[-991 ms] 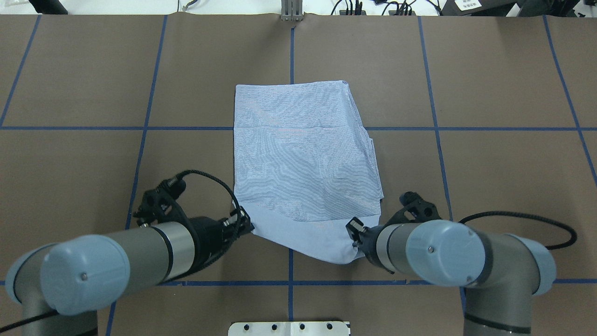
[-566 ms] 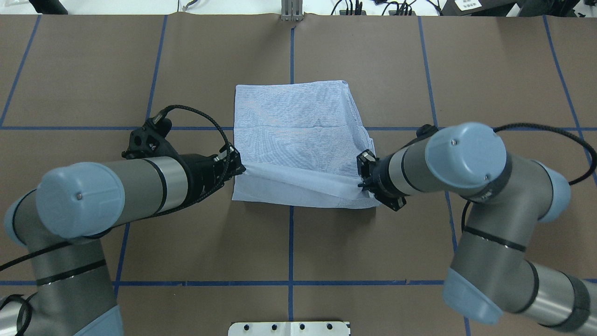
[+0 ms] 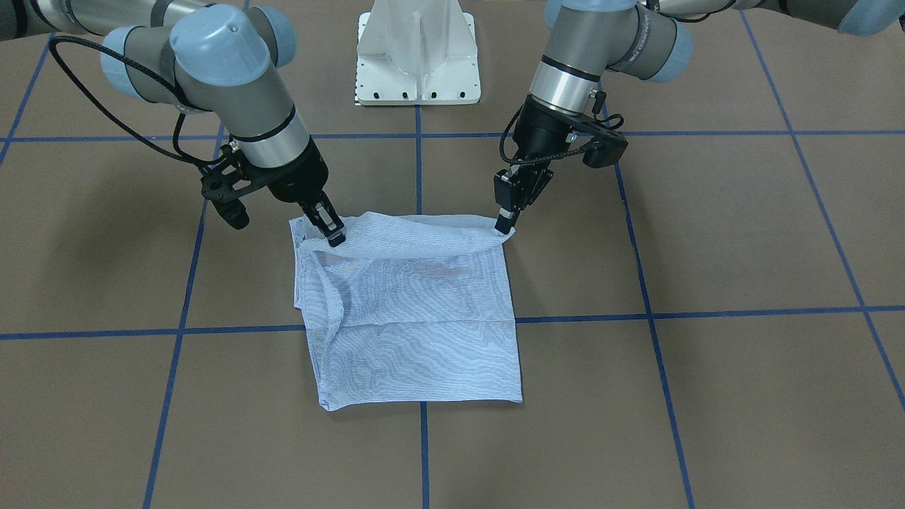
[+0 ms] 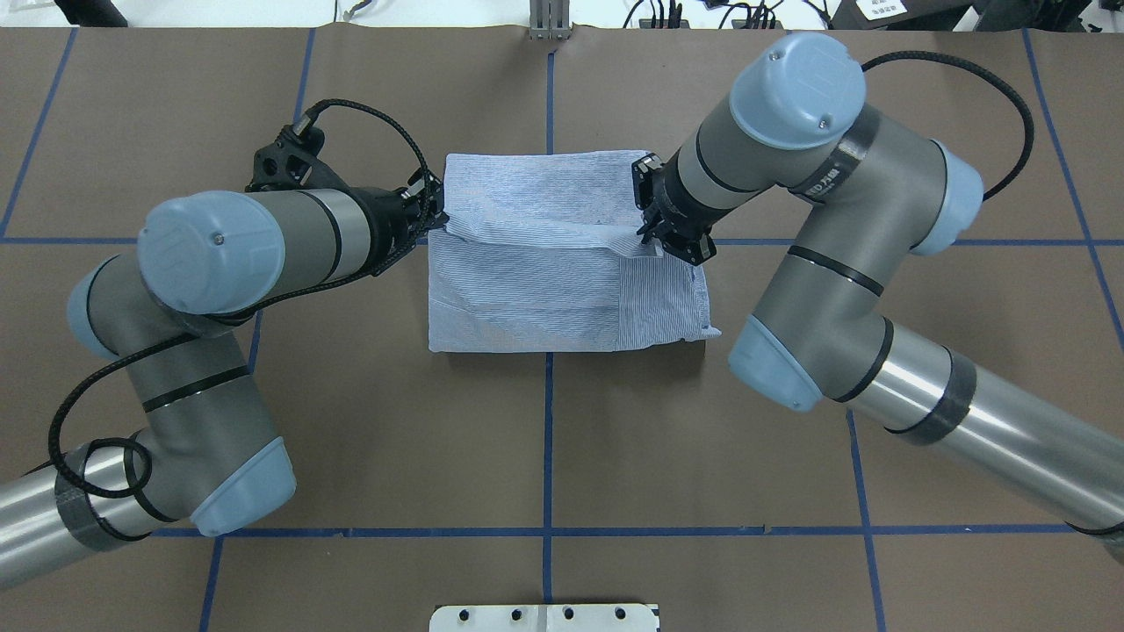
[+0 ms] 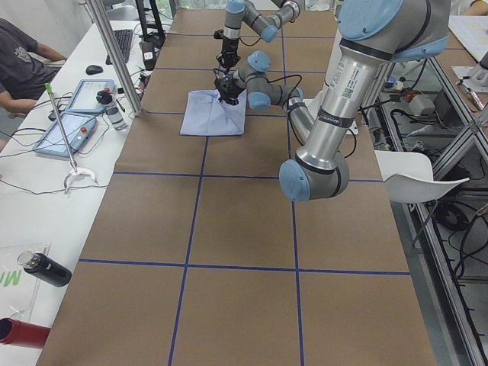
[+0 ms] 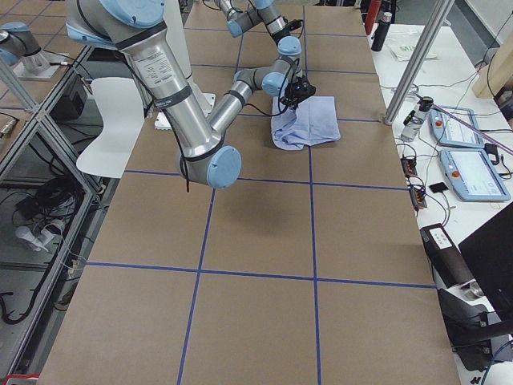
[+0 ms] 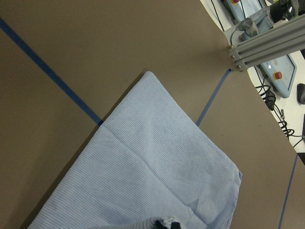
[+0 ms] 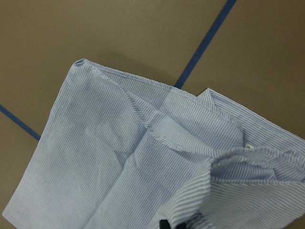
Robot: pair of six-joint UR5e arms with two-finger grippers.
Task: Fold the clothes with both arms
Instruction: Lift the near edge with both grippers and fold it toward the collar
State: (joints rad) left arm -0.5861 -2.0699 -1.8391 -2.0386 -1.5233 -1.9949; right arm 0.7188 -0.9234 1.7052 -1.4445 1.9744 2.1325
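Observation:
The light blue-and-white striped shirt [image 4: 562,290] lies as a folded rectangle at the table's middle, with its robot-side edge lifted and doubled over toward the far edge. My left gripper [image 4: 436,218] is shut on that edge's left corner, and my right gripper [image 4: 654,235] is shut on its right corner. In the front-facing view the shirt [image 3: 417,325] runs nearly straight between the left gripper [image 3: 503,226] and the right gripper [image 3: 334,237]. The left wrist view shows flat shirt [image 7: 157,176] below; the right wrist view shows bunched shirt [image 8: 119,162] fabric.
The table is covered in brown paper [image 4: 878,369] with a grid of blue tape. The white pedestal base [image 3: 417,63] stands at the robot's side. A metal post [image 4: 550,22] rises at the far edge. A side desk [image 5: 69,130] holds tablets and bottles, with a seated person's arm beside it.
Both grippers have carried the shirt's near edge away from the robot, up and over the shirt toward its far edge. The visible shirt has become shorter.

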